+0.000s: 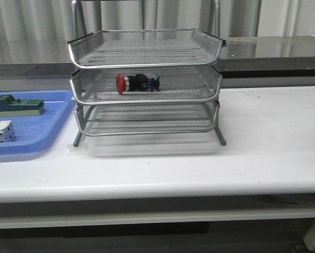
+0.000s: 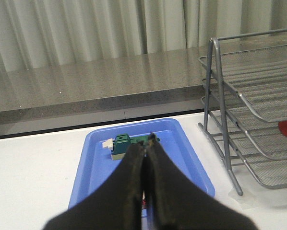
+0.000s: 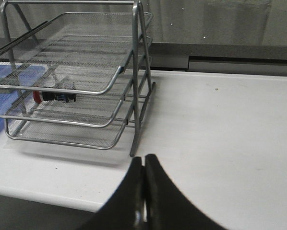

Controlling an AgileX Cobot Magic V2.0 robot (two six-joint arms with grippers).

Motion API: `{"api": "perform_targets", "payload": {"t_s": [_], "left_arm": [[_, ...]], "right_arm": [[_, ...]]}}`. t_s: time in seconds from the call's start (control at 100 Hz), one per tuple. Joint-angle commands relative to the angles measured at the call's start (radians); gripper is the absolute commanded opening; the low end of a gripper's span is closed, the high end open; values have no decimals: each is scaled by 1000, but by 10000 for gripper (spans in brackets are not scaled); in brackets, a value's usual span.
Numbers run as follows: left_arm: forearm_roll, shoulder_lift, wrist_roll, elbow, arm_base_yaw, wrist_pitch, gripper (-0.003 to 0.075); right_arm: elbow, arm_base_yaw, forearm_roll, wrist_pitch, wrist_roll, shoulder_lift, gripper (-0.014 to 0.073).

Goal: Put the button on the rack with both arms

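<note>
Since the button (image 1: pixel 136 83) already lies on its side in the rack's (image 1: pixel 145 79) middle tier, both arms hang back, left fingers (image 2: pixel 134 177) and right fingers (image 3: pixel 153 187) pressed together, empty.

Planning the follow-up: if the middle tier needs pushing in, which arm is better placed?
Probably the right. The right gripper, shut and empty, looks at the rack side on, over bare table. The left gripper, also shut, hangs over the blue tray. The button already lies in the middle tier.
</note>
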Motion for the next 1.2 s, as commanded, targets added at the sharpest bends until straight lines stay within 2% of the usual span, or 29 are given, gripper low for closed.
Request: {"api": "perform_targets", "payload": {"t_s": [0.0,0.63,0.81,1.0,1.19], "left_arm": [[-12,6,-8,-29,-1,-83,-21],[-12,6,-8,-29,-1,-83,-21],[-12,6,-8,-29,-1,-83,-21],[-12,6,-8,-29,-1,-83,-21],[-12,6,-8,-29,-1,-83,-21]], "right_arm": [[-26,-7,-9,-68,-5,2,-57],[-26,-7,-37,-72,-5,-12,-57],[-18,-62,-84,-72,10,-76,-57],[64,-128,-126,-100,66,-182,-57],[191,-137,-142,-144,100,-307,-57]]}}
